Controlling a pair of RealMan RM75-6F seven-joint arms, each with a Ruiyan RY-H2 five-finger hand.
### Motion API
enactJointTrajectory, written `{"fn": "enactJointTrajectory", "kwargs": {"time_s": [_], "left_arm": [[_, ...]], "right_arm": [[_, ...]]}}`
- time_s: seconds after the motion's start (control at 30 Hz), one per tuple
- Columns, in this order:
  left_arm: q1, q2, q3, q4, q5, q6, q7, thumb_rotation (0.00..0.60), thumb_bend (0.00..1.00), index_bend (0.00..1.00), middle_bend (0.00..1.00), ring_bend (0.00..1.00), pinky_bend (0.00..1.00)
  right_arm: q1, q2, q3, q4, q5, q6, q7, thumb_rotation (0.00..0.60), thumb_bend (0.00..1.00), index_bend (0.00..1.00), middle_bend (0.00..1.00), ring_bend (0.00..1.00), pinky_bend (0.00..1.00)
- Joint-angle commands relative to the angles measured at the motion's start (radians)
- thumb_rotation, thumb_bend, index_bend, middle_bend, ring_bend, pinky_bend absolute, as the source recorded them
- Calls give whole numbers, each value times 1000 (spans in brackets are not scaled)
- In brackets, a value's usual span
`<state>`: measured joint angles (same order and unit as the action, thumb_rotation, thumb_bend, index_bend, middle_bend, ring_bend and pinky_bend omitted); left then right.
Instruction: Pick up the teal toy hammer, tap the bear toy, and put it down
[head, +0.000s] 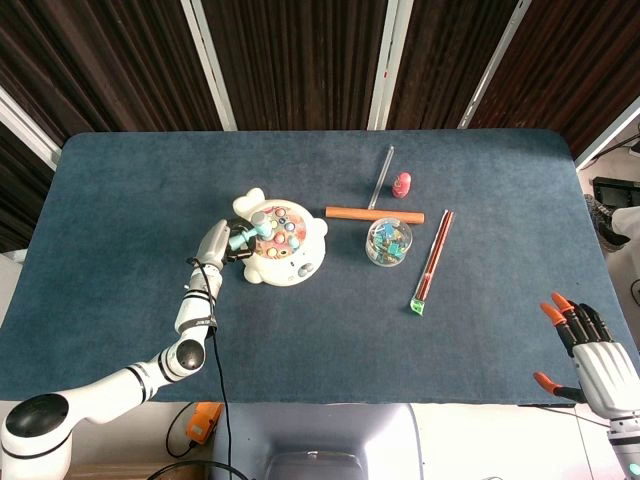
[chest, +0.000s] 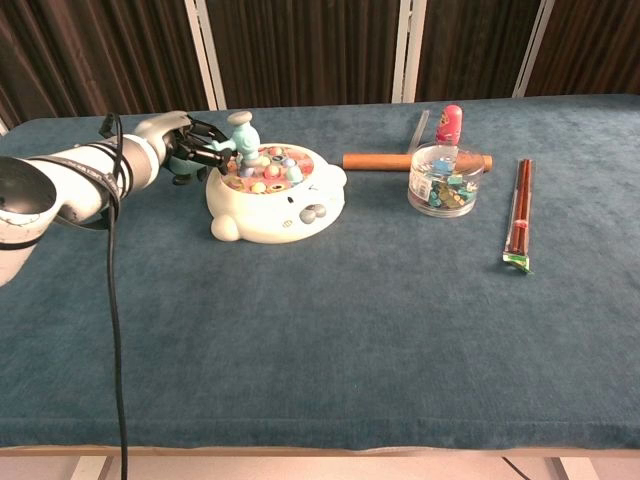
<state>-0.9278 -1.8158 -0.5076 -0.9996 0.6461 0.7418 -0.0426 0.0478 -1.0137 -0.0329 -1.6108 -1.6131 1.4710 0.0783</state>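
Chest view — clear tub (chest: 444, 182), perhaps clips

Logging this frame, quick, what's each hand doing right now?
Left hand: gripping the teal toy hammer, head over the bear toy.
Right hand: open, holding nothing.

Our left hand (chest: 185, 150) grips the teal toy hammer (chest: 240, 138), its head resting on the bear toy (chest: 277, 195). We see chopsticks (chest: 519, 214) lying well apart on the surface (chest: 330, 330).
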Motion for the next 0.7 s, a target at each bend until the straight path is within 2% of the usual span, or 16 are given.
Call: {"fn": "enactJointTrajectory", "kwargs": {"time_s": [0.03, 0.4, 0.7], "left_arm": [[-5, -2, 6, 8, -6, -11, 9, 600, 938, 683, 957, 1000, 1000], [-6, 4, 6, -1, -36, -25, 18, 600, 938, 686, 958, 1000, 1000], [-10, 7, -5, -50, 7, 22, -2, 600, 939, 686, 958, 1000, 1000]], "right_arm": [[-2, 0, 1, 1, 0, 4, 1, 600, 327, 0, 0, 0, 0], [-5, 3, -1, 3, -8, 10, 9, 600, 327, 0, 0, 0, 0], [-7, 5, -2, 4, -14, 16, 16, 600, 327, 0, 0, 0, 0]]}}
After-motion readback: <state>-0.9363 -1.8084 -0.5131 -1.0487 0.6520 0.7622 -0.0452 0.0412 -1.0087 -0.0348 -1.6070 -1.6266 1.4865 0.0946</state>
